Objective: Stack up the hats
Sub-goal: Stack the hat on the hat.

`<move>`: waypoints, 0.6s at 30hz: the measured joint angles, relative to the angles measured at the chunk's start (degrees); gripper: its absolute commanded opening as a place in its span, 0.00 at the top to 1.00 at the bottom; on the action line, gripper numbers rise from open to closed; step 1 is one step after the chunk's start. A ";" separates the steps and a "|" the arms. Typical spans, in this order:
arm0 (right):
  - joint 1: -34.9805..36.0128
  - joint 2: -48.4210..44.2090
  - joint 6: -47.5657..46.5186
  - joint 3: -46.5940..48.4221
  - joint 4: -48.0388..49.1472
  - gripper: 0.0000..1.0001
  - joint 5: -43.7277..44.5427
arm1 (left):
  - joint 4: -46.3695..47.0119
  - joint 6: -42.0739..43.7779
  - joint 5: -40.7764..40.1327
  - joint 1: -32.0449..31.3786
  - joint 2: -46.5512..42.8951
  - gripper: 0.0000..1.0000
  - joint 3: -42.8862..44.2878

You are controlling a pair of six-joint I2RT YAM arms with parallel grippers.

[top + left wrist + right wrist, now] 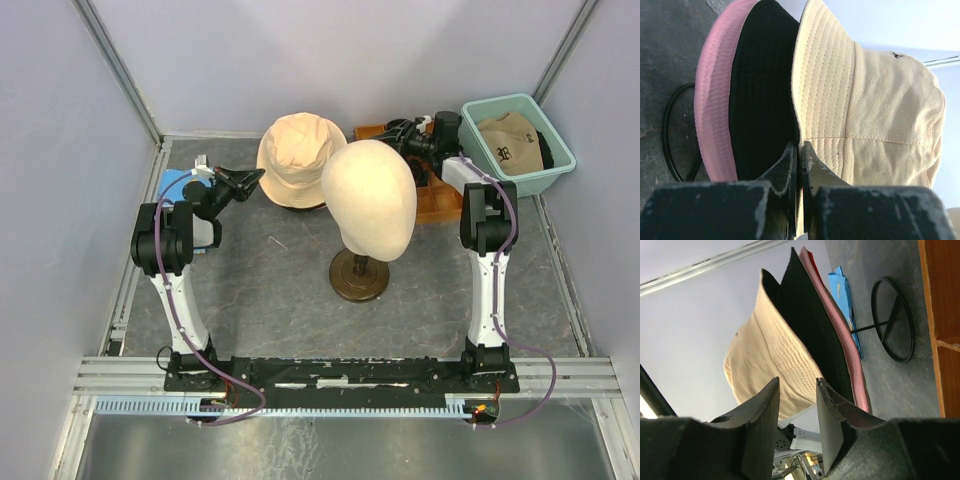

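Observation:
A plain beige hat (297,155) tops a stack at the back of the table, left of centre. In the left wrist view the beige hat (880,110) lies over a black hat (760,100) and a pink bucket hat (712,110). My left gripper (258,177) (800,145) is shut on the beige brim's left edge. My right gripper (390,130) (797,382) is open at the stack's right side, with the beige hat (755,360), black hat (805,330) and pink hat (840,340) just past its tips. A tan cap with a black emblem (510,145) lies in the teal tub (555,170).
A cream mannequin head (370,200) on a brown stand rises mid-table, hiding part of the right arm. A wooden tray (440,200) sits behind it. A blue item (175,185) lies by the left arm. A black wire ring (892,320) rests on the mat under the stack.

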 measured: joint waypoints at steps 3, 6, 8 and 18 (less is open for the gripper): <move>1.01 0.00 -1.55 0.26 -2.95 0.55 -0.52 | 2.36 -0.09 -0.83 0.00 0.00 0.97 -1.40; 2.45 0.22 -3.32 2.32 -7.19 0.51 -0.87 | 4.07 -0.31 -1.22 0.00 0.02 0.97 -2.03; 3.58 0.72 -4.61 5.20 -9.68 0.51 -0.94 | 4.74 -0.46 -1.27 0.02 0.02 0.97 -2.14; 6.95 5.40 -8.07 17.38 -16.72 0.50 -0.76 | 5.95 -0.57 -1.22 0.11 0.24 0.97 -1.86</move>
